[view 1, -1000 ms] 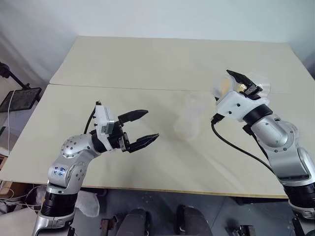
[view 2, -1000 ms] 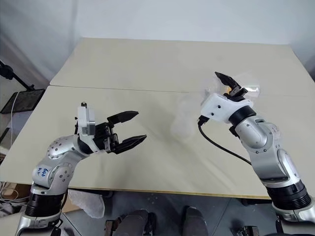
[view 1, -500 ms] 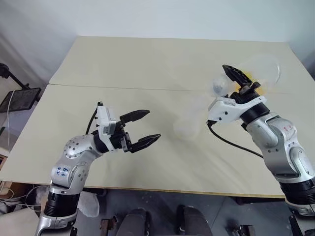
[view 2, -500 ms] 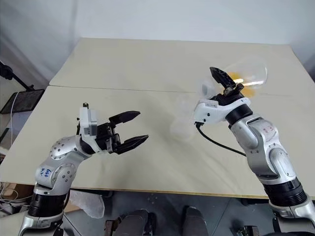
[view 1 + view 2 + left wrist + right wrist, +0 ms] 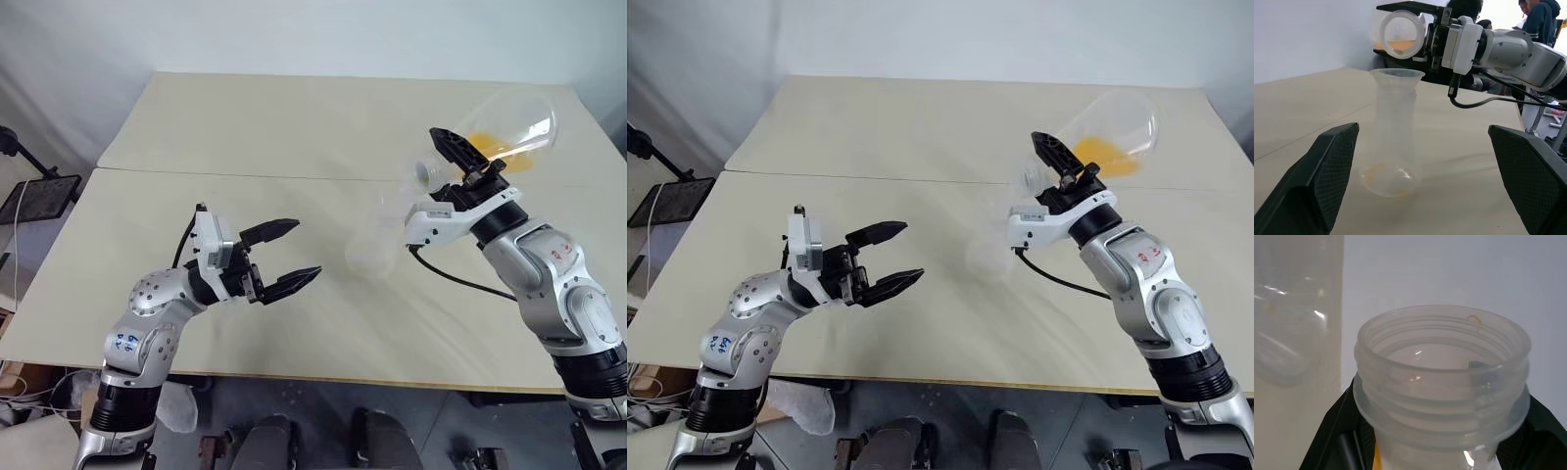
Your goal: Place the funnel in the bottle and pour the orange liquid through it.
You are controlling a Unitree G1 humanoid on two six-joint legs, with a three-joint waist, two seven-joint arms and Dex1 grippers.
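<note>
The clear bottle [image 5: 1393, 142] stands upright mid-table, a faint orange film at its base. The funnel [image 5: 1397, 74] sits in its mouth. My right gripper [image 5: 456, 168] is shut on the threaded neck of a clear container [image 5: 514, 122], tipped on its side beside and above the funnel. Its open mouth [image 5: 1400, 33] faces the bottle. The orange liquid [image 5: 495, 147] lies pooled in the container's body; none is running out. My left gripper [image 5: 305, 249] hovers open to the left of the bottle, apart from it, nothing between its fingers.
The table [image 5: 294, 127] is two beige boards with a seam across the middle. A black cable [image 5: 460, 284] hangs from my right wrist. A black stand [image 5: 39, 196] is off the table's left edge. People [image 5: 1540, 19] are in the background beyond the table.
My right wrist has rolled, tipping the held container onto its side with its body swung up and its mouth toward the funnel. The left gripper stayed put.
</note>
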